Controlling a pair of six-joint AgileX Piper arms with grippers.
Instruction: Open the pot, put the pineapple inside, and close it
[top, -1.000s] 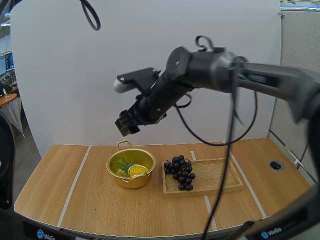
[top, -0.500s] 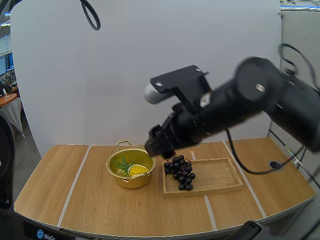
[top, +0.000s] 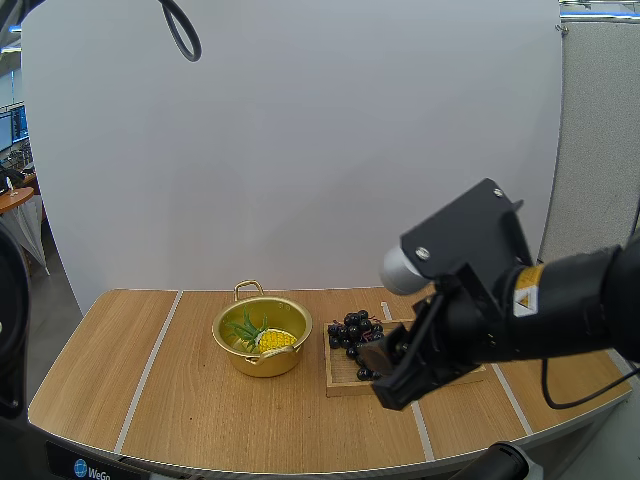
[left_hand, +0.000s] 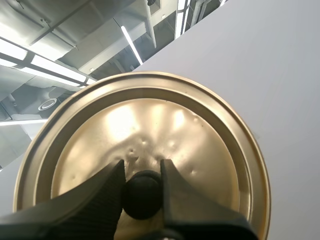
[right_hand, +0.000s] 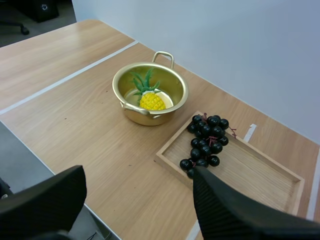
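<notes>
The open gold pot (top: 262, 338) stands left of centre on the table, with the pineapple (top: 272, 339) lying inside it. Beside the tray, the right wrist view looks down on the pot (right_hand: 150, 95) and pineapple (right_hand: 151, 100). My right gripper (top: 388, 376) hangs over the tray's front edge, well to the right of the pot. Its fingers (right_hand: 139, 172) stand wide apart, open with nothing between them. My left gripper (left_hand: 142, 172) is shut on the black knob (left_hand: 142, 196) of the gold lid (left_hand: 200, 145), held up away from the table.
A wooden tray (top: 440, 350) lies right of the pot, with a bunch of dark grapes (top: 360, 338) at its left end. The grapes (right_hand: 206, 142) rest on the tray (right_hand: 255, 175) close to the pot. Bare wood lies in front of and left of the pot.
My right arm has swung from above the pot down and to the right, nearer the camera, ending over the tray. Pot, pineapple and grapes have not moved.
</notes>
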